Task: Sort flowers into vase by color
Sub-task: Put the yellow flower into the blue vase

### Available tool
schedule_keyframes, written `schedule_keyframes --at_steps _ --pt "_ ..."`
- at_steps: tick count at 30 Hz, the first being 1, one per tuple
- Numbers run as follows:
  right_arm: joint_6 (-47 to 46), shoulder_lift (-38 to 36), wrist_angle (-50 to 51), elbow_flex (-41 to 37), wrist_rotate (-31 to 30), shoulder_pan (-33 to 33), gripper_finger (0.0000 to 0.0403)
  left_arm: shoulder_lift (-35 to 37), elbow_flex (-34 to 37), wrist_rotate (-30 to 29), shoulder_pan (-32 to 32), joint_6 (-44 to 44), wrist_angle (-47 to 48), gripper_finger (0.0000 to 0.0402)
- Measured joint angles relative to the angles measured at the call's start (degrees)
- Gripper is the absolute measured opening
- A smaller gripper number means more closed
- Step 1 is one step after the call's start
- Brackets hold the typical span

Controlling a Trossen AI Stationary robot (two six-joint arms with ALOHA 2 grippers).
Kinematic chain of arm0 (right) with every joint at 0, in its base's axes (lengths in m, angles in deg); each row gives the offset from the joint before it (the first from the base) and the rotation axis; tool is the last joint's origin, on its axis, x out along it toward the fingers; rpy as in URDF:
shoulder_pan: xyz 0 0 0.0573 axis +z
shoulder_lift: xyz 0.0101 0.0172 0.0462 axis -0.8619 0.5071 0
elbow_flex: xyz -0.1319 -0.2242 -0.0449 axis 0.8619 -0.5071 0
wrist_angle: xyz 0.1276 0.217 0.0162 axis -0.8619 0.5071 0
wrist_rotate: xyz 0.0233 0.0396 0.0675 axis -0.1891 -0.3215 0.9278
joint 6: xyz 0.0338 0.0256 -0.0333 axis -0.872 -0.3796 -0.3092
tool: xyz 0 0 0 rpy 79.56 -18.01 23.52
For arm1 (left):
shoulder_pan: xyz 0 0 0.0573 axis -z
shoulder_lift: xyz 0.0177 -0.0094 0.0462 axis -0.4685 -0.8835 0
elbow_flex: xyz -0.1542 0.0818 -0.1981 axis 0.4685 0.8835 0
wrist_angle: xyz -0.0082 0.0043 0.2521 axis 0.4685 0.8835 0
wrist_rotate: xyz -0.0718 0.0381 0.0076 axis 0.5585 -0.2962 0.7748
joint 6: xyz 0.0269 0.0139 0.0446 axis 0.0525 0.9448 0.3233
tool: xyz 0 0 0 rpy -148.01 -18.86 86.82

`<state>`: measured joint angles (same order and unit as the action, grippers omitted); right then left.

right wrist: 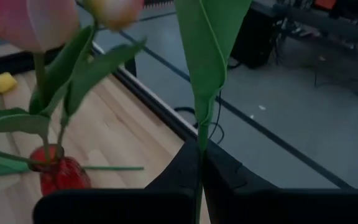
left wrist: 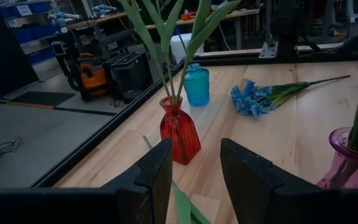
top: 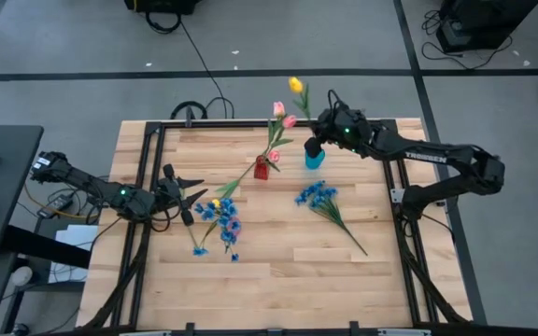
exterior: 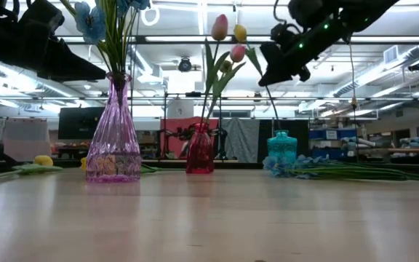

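My right gripper (top: 314,147) hovers over the teal vase (top: 315,161), shut on a yellow tulip (top: 295,84) that leans toward the table's far edge. The red vase (top: 261,169) holds pink tulips (top: 279,110). Blue sprigs stand in the purple vase (exterior: 113,149). More blue sprigs (top: 318,195) lie flat on the table. My left gripper (left wrist: 194,180) is open and raised near the left edge. Its fingers stand higher than a green stem (left wrist: 180,206) lying on the table. That stem's yellow bloom (top: 215,203) rests beside the purple vase. My right gripper pinches the yellow tulip's thin stem (right wrist: 199,144) between its two fingers, just below the long leaf (right wrist: 210,43). The fingers lie across the stem, slanting down from the table's right. The tulip stands nearly upright, its lower stem (exterior: 274,109) running down to the teal vase's mouth (exterior: 281,134).
The three vases stand in the table's far half, the red one (left wrist: 180,132) between the purple and teal ones (left wrist: 196,84). Bare wood (top: 288,280) fills the near half. A black frame (top: 157,126) runs along the table's edges.
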<state>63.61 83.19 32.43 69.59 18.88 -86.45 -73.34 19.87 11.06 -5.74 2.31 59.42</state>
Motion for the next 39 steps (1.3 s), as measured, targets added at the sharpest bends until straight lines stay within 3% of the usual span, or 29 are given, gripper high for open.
schedule_keyframes --at_steps 7,13,26,31,39 --pt "-1.68 3.45 0.53 0.00 0.58 0.28 0.0021 0.00 0.00 0.00 0.00 -0.64 0.67 0.0142" --pt "-4.55 4.14 7.39 -0.02 1.76 0.58 0.0044 0.02 0.00 0.48 0.00 -2.58 1.88 0.0142" --pt "-11.14 -4.80 21.54 -0.09 1.08 5.92 0.0095 0.02 0.00 -0.42 0.00 -5.04 3.19 0.0142" --pt "-16.70 -7.68 27.90 -0.09 0.16 9.82 0.0095 0.02 0.00 -0.45 -0.01 -15.41 11.21 0.0142" --pt "-23.82 -9.70 31.05 -0.09 -8.42 18.95 0.0094 -0.40 0.02 0.24 -2.74 -32.98 21.42 0.0142"
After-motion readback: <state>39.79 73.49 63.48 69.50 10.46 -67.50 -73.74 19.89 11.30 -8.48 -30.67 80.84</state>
